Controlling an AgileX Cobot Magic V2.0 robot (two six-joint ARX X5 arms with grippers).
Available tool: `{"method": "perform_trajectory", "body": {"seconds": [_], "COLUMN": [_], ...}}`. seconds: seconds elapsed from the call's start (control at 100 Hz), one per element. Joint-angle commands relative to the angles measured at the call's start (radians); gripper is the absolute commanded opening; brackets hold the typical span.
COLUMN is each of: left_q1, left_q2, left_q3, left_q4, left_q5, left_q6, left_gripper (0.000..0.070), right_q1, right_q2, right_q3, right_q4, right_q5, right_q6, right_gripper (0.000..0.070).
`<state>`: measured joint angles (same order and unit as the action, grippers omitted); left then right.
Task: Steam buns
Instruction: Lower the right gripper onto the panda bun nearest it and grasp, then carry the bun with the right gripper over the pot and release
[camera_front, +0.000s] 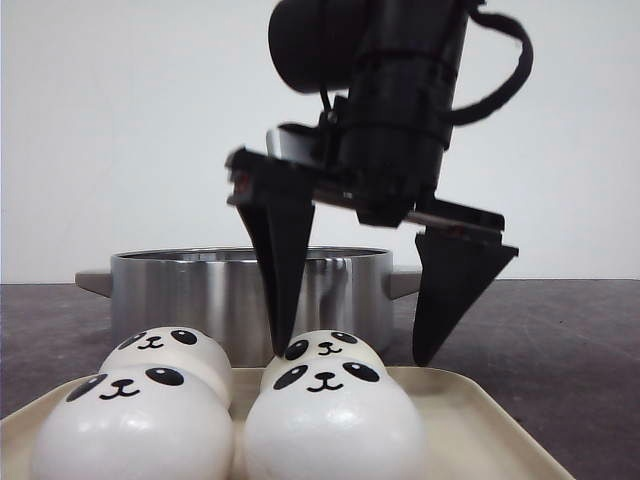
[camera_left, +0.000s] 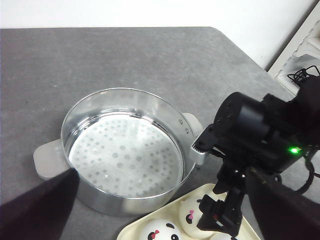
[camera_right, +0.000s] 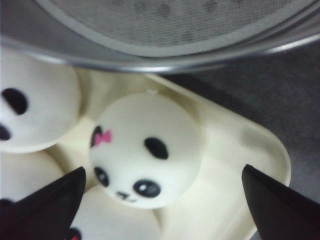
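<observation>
The right pincer (camera_front: 348, 355) hangs spread wide over a bun (camera_front: 322, 349), lower centre. Both wrist views show the steamer pot's (camera_left: 125, 155) perforated floor. The left pincer is spread open and empty.

Four glossy white dome-shaped buns (camera_front: 228, 405) with black panda faces sit upright, packed two by two and touching, faces toward the near side. The far right bun (camera_right: 146, 150) also shows a small pink bow by one ear.
</observation>
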<state>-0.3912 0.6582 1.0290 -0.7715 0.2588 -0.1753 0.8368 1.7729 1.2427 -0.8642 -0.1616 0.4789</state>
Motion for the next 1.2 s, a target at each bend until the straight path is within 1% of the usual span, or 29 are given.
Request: {"method": "perform_trajectory", "body": {"seconds": [0.0, 0.13, 0.17, 0.24, 0.34, 0.36, 0.38, 0.47, 0.51, 0.52, 0.68, 0.82, 1.02, 1.1, 1.19], "left_q1": [-0.005, -0.005, -0.005, -0.005, -0.005, -0.005, -0.005, -0.005, -0.005, -0.005, -0.005, -0.005, -0.005, -0.005, -0.005], "left_q2": [0.003, 0.003, 0.003, 0.003, 0.003, 0.003, 0.003, 0.003, 0.003, 0.003, 0.003, 0.003, 0.003, 0.003, 0.003], "left_q3": [0.007, 0.007, 0.007, 0.007, 0.007, 0.007, 0.007, 0.007, 0.007, 0.007, 0.007, 0.007, 0.007, 0.007, 0.007], "left_q4": [0.004, 0.002, 0.002, 0.002, 0.002, 0.002, 0.002, 0.002, 0.002, 0.002, 0.001, 0.000, 0.002, 0.002, 0.002], "left_q5": [-0.004, -0.004, -0.004, -0.004, -0.004, -0.004, -0.004, -0.004, -0.004, -0.004, -0.004, -0.005, -0.017, -0.025, -0.027], "left_q6": [0.007, 0.010, 0.010, 0.010, 0.010, 0.010, 0.010, 0.010, 0.010, 0.010, 0.010, 0.011, 0.018, 0.018, 0.017], "left_gripper": [0.0675, 0.0675, 0.0675, 0.0675, 0.0675, 0.0675, 0.0675, 0.0675, 0.0675, 0.0675, 0.0675, 0.0675, 0.0674, 0.0674, 0.0674], "right_q1": [0.012, 0.012, 0.012, 0.012, 0.012, 0.012, 0.012, 0.012, 0.012, 0.012, 0.013, 0.025, 0.057, 0.059, 0.053], "right_q2": [0.033, 0.050, 0.051, 0.057, 0.058, 0.058, 0.058, 0.058, 0.058, 0.058, 0.046, -0.053, -0.237, -0.284, -0.294], "right_q3": [0.018, 0.018, 0.018, 0.018, 0.018, 0.018, 0.018, 0.018, 0.018, 0.018, 0.018, 0.033, 0.128, 0.193, 0.277], "right_q4": [0.010, 0.036, 0.044, 0.062, 0.069, 0.069, 0.069, 0.065, 0.064, 0.064, 0.079, 0.078, 0.051, 0.058, 0.081], "right_q5": [0.000, 0.003, 0.005, 0.005, 0.005, 0.005, 0.005, 0.005, 0.005, 0.005, 0.005, 0.003, -0.077, -0.057, 0.030], "right_q6": [-0.004, -0.008, -0.008, -0.007, -0.006, -0.006, -0.007, -0.008, -0.013, -0.015, -0.019, -0.019, -0.015, -0.014, -0.016], "right_gripper": [0.0610, 0.0595, 0.0572, 0.0510, 0.0454, 0.0423, 0.0376, 0.0131, 0.0009, 0.0000, 0.0001, 0.0001, 0.0000, 0.0001, 0.0000]}}
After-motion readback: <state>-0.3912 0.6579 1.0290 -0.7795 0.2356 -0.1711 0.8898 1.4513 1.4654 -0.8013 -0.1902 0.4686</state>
